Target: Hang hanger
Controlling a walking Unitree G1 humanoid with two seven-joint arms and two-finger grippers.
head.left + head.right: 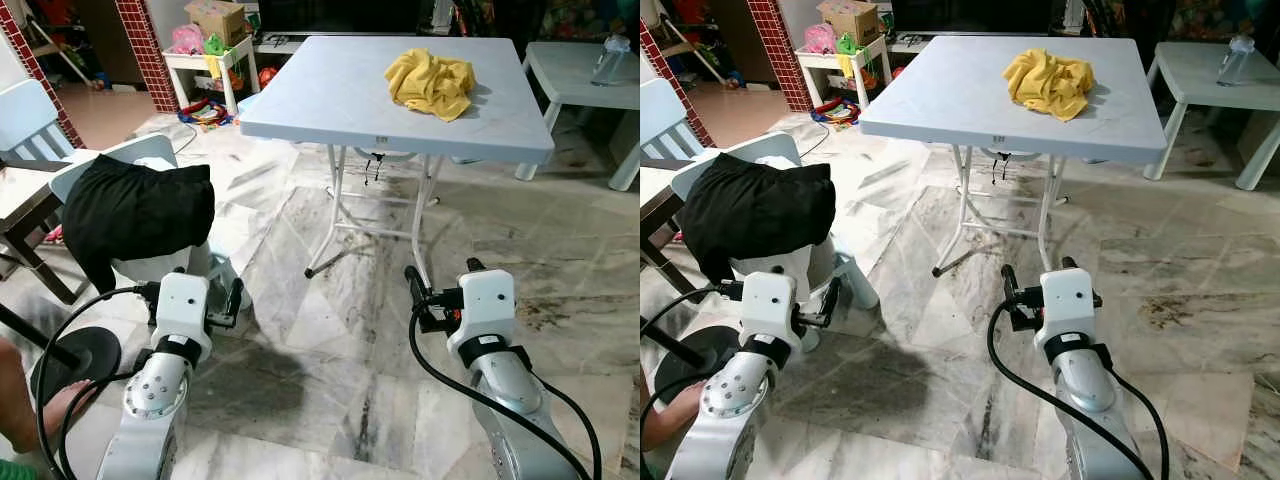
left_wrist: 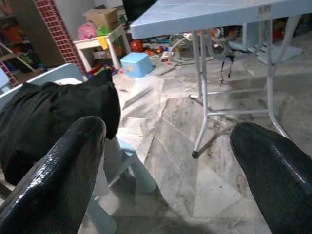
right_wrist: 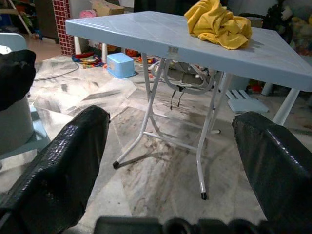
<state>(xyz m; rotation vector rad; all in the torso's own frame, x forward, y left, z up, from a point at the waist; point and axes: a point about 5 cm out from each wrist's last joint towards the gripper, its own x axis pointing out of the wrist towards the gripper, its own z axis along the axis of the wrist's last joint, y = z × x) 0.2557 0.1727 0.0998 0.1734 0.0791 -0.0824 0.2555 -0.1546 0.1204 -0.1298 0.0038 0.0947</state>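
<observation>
On the far side of the marble floor point(image 1: 330, 340) stands a grey folding table point(image 1: 330, 100) with a crumpled yellow cloth point(image 1: 432, 82) on its right part. At the near left, a black garment point(image 1: 135, 210) lies draped over a small white chair point(image 1: 150, 150). Left gripper point(image 2: 170, 161) and right gripper point(image 3: 170, 156) are both high over the floor, fingers spread apart and holding nothing. I cannot make out any hanger. Far left, a low shelf point(image 1: 205, 60) carries toys and a cardboard box point(image 1: 215, 17).

yellow cloth point(image 1: 431, 83) on folding table point(image 1: 330, 95)
</observation>
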